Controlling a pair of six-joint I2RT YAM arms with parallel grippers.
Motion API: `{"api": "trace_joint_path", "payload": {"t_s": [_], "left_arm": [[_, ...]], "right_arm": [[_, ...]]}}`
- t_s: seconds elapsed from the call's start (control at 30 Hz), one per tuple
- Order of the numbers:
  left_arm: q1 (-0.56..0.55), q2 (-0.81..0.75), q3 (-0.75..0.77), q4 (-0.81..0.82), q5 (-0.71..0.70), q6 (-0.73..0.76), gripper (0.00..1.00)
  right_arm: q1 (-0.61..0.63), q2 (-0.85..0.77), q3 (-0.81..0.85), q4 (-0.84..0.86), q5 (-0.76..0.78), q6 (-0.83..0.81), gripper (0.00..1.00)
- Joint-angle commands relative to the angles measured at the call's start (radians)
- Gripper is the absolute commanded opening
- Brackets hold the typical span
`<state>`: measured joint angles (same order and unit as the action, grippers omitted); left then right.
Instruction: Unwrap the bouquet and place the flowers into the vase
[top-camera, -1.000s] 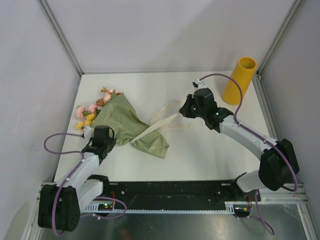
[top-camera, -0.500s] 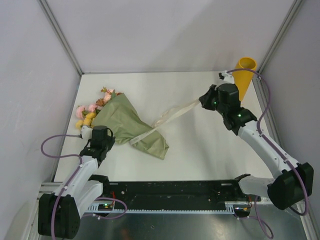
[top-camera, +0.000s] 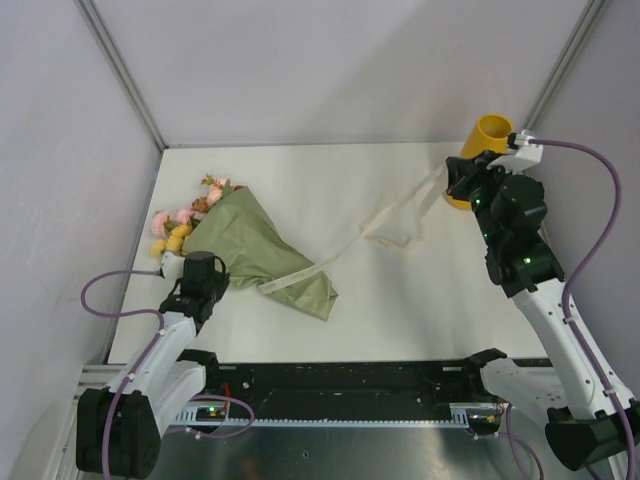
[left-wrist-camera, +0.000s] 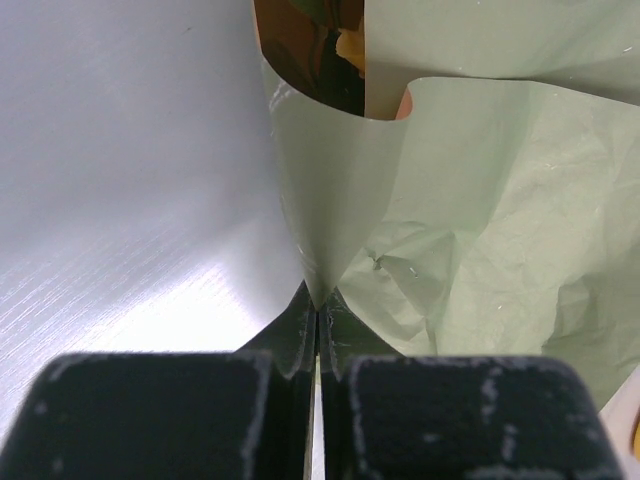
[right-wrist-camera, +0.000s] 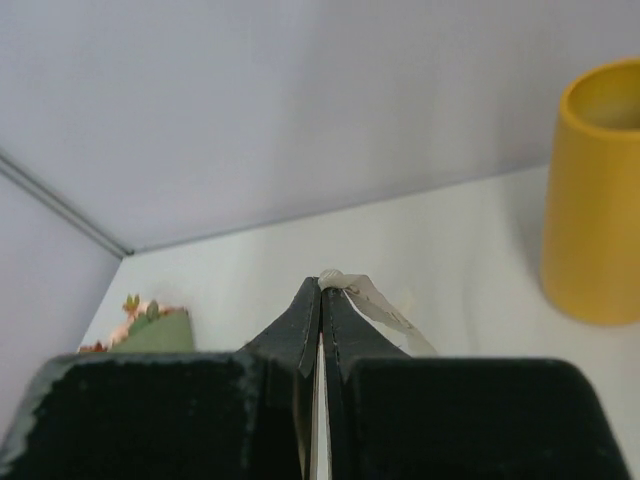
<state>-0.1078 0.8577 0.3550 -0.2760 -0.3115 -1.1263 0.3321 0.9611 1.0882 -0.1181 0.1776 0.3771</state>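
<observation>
Bench (top-camera: 400, 300): white, with pale walls on three sides.
Vase (right-wrist-camera: 590, 190): upright in the far right corner; its inside is mostly out of sight.
Bouquet (top-camera: 255, 255): lies at the left, with flowers (top-camera: 185, 220) poking out of the olive paper (left-wrist-camera: 500, 240).
Left gripper (left-wrist-camera: 318, 300): clenched on the paper's edge.
Right gripper (right-wrist-camera: 322, 285): clenched on the cream ribbon (top-camera: 395, 215), beside the vase.
Hidden: stems are under the wrap.

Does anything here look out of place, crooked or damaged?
Only the cream ribbon: it stretches from the bouquet, lying on its side, up to the shut right jaws near the upright vase. The left jaws pinch the green wrapping paper. Nothing looks spilled or torn.
</observation>
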Motion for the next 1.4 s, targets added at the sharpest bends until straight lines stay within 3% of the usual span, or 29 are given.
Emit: {"api": "trace_joint_path", "payload": {"t_s": [0.0, 0.23, 0.4, 0.53, 0.7, 0.87, 1.0, 1.13, 1.37], "left_arm": [[0.01, -0.023, -0.01, 0.004, -0.046, -0.022, 0.0], [0.009, -0.022, 0.005, 0.005, -0.027, -0.031, 0.0], [0.008, -0.034, 0.001, 0.005, -0.014, -0.032, 0.0], [0.008, -0.028, -0.004, 0.005, -0.006, -0.039, 0.0], [0.008, -0.034, -0.009, 0.005, 0.006, -0.044, 0.0], [0.007, -0.071, -0.016, 0.003, -0.001, -0.044, 0.0], [0.008, -0.086, -0.024, 0.005, -0.007, -0.052, 0.0], [0.008, -0.072, -0.021, 0.004, 0.002, -0.051, 0.0], [0.007, -0.118, -0.04, 0.003, 0.0, -0.062, 0.0]], "right_arm": [[-0.025, -0.042, 0.068, 0.105, 0.067, -0.066, 0.0], [-0.014, 0.027, 0.018, -0.026, -0.095, 0.058, 0.0], [0.069, 0.123, -0.187, 0.036, -0.15, 0.149, 0.0], [0.079, 0.261, -0.234, 0.038, -0.216, 0.228, 0.01], [0.086, 0.387, -0.239, 0.013, -0.287, 0.297, 0.16], [0.124, 0.388, -0.238, -0.077, -0.233, 0.455, 0.48], [0.173, 0.391, -0.237, -0.151, -0.194, 0.656, 0.63], [0.248, 0.41, -0.239, -0.164, -0.106, 0.788, 0.67], [0.288, 0.514, -0.243, -0.158, -0.195, 1.015, 0.65]]}}
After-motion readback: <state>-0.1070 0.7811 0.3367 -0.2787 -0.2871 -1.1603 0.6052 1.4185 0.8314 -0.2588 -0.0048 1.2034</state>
